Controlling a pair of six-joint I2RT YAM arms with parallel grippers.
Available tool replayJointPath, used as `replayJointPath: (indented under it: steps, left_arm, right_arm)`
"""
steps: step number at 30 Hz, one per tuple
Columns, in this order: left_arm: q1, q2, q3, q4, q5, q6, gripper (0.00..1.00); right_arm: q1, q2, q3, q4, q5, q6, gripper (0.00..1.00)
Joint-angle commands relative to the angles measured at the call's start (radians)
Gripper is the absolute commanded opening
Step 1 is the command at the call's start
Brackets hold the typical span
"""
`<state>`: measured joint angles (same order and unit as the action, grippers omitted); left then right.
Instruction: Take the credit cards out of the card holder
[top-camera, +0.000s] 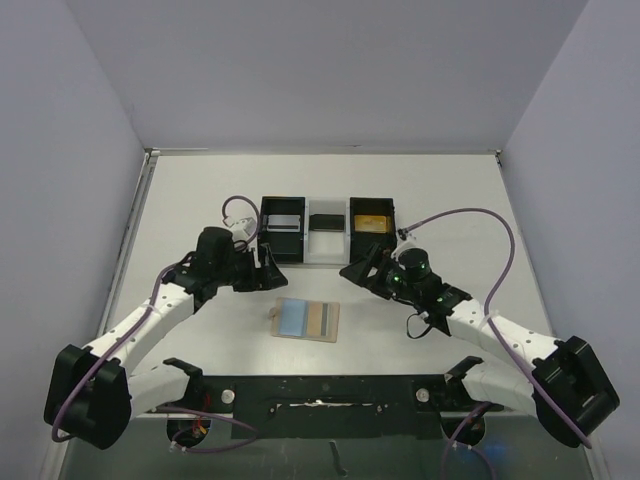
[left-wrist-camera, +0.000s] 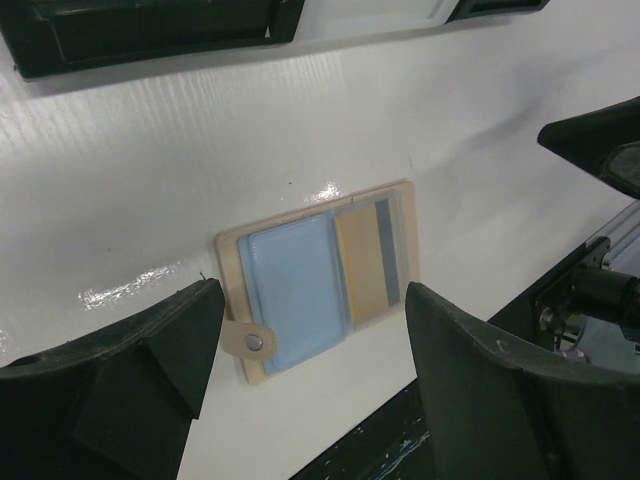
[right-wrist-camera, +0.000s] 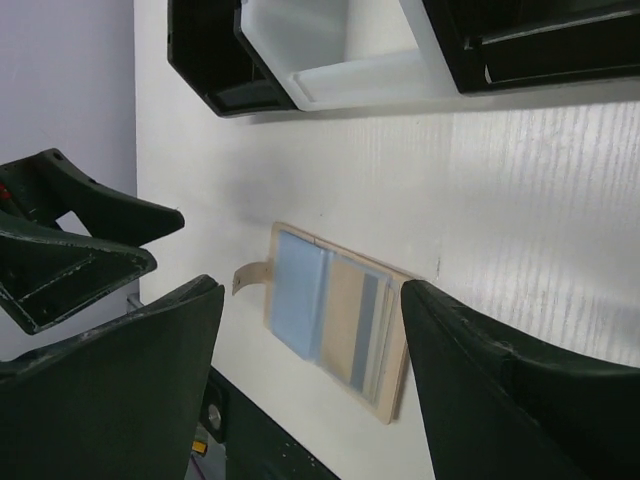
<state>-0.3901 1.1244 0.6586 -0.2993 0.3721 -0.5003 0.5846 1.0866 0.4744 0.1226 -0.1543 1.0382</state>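
The tan-brown card holder (top-camera: 330, 322) lies open and flat on the white table, between and just in front of both grippers. A light blue-grey credit card (top-camera: 294, 318) sits in its left half, and a tan card with a grey stripe (top-camera: 320, 320) in its right half. In the left wrist view the holder (left-wrist-camera: 228, 265), the blue card (left-wrist-camera: 295, 290), the striped card (left-wrist-camera: 370, 265) and a snap strap (left-wrist-camera: 245, 342) show. My left gripper (top-camera: 270, 268) (left-wrist-camera: 310, 400) is open and empty above it. My right gripper (top-camera: 358, 270) (right-wrist-camera: 310, 390) is open and empty above the holder (right-wrist-camera: 395, 385) and its blue card (right-wrist-camera: 300, 295).
A black-and-white three-compartment tray (top-camera: 306, 232) stands behind the grippers; its left bin holds a grey card (top-camera: 283, 222) and its right bin a gold card (top-camera: 370, 220). Grey walls flank the table. The black mounting rail (top-camera: 320, 390) runs along the near edge.
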Motion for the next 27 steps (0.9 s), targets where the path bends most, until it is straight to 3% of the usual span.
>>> replayJointPath:
  steps: [1, 11, 14, 27]
  left_arm:
    - [-0.023, -0.004, 0.032, 0.126, 0.08, -0.101, 0.71]
    - [-0.209, 0.12, 0.034, 0.169, 0.04, -0.187, 0.65]
    - [-0.259, 0.168, 0.047, 0.137, -0.039, -0.207, 0.64]
    - [-0.277, 0.208, 0.003, 0.054, -0.252, -0.248, 0.61]
  right_arm:
    - [0.061, 0.028, 0.025, 0.042, 0.077, 0.097, 0.69]
    - [0.15, 0.168, 0.042, 0.056, 0.058, 0.148, 0.52]
    - [0.159, 0.197, 0.043, 0.068, 0.044, 0.156, 0.49]
    - [0.196, 0.329, 0.133, 0.055, -0.035, 0.119, 0.39]
